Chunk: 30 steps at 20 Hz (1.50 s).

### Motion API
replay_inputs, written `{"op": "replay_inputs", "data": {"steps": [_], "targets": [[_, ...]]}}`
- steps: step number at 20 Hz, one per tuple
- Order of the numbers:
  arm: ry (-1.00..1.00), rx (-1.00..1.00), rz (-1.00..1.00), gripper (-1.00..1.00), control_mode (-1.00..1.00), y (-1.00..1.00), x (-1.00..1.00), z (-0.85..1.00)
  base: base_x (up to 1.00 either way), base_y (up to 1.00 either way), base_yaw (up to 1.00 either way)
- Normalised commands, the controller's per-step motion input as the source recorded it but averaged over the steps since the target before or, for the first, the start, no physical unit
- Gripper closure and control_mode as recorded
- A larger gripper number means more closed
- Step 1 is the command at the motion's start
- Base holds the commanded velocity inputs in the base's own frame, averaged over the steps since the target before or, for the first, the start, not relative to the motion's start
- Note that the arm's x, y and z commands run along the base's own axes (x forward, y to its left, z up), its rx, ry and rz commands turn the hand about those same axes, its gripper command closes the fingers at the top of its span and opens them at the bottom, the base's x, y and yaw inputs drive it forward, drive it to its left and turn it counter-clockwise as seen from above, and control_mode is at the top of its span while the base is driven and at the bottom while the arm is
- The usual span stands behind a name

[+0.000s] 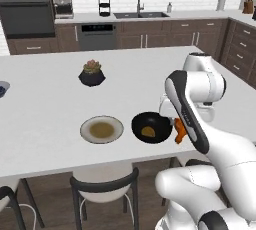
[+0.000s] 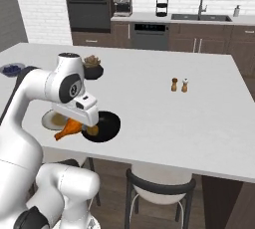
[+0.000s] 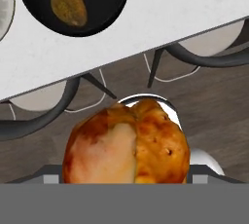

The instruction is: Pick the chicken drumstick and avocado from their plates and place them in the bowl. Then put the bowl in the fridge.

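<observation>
Kitchen island's white counter [image 1: 45,124] carries black bowl [image 1: 151,127] beside pale plate [image 1: 101,129].

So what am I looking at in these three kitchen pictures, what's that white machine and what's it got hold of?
It is a white robot arm with a two-finger pincer. Two cameras ride behind it, one to each side; the third sits on its hand and looks along the pincer. On the white island counter lie a round black bowl holding the yellowish-brown avocado, a pale plate with an olive centre and a potted succulent. The pincer holds the orange-brown chicken drumstick near the bowl.
</observation>
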Motion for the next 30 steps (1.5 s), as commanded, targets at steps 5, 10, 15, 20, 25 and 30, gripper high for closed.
{"op": "replay_inputs", "data": {"steps": [5, 10, 15, 20, 25, 30], "targets": [[0.0, 0.0, 0.02, 1.0, -1.0, 0.0, 0.46, 0.0, 0.06, 0.0, 0.0], [0.0, 0.0, 0.09, 1.0, -1.0, 0.0, 1.0, -0.03, 0.0, 0.0, 0.0], [-0.01, 0.0, 0.07, 1.0, -1.0, 0.0, 1.0, -0.16, 0.0, 0.0, 0.0], [-0.01, 0.0, 0.06, 1.0, -1.0, -0.09, 0.99, -0.44, 0.0, 0.0, 0.0], [0.0, -0.04, 0.04, 1.0, -1.0, -0.01, 0.7, -0.68, 0.0, 0.0, 0.0], [-0.01, -0.08, 0.02, 1.0, -1.0, 0.0, 0.21, -0.62, 0.0, 0.0, 0.0]]}}
